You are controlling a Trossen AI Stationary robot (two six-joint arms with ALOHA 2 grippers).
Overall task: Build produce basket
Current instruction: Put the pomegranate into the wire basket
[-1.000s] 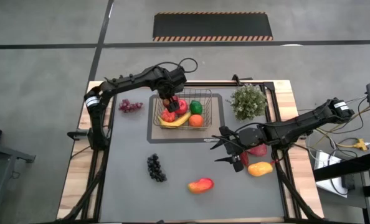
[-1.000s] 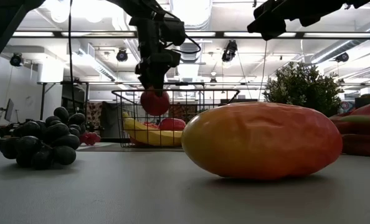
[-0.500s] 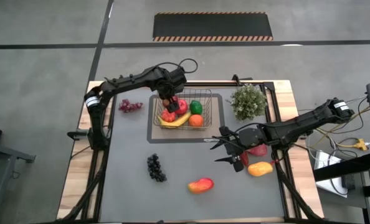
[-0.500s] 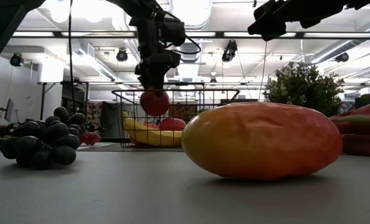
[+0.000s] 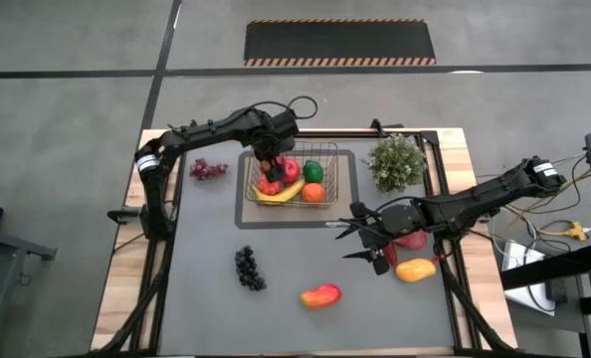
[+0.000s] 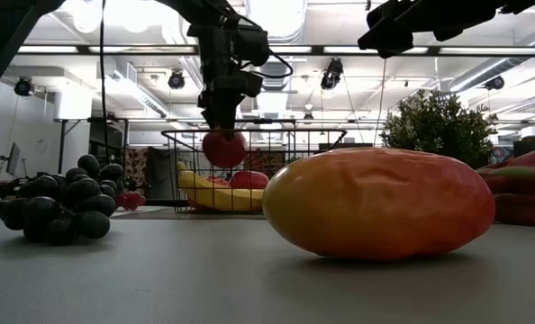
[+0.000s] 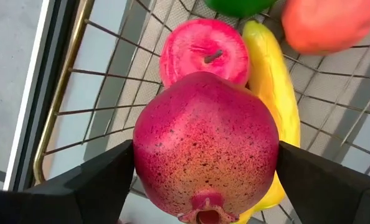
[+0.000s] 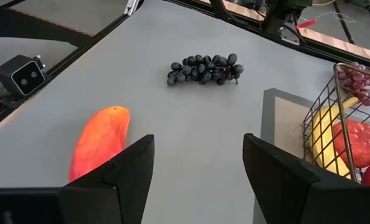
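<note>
I have the left gripper [image 7: 203,180] over the basket [image 5: 335,184], its fingers pinching a red pomegranate [image 7: 205,146] above the apple [image 7: 203,53] and banana [image 7: 269,81]. My right gripper [image 8: 197,180] hovers mid-tabletop, fingers spread, near a mango [image 8: 101,140].

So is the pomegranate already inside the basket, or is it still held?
Still held. The left end effector grips the pomegranate between its fingers, above the apple and banana lying in the basket.
</note>
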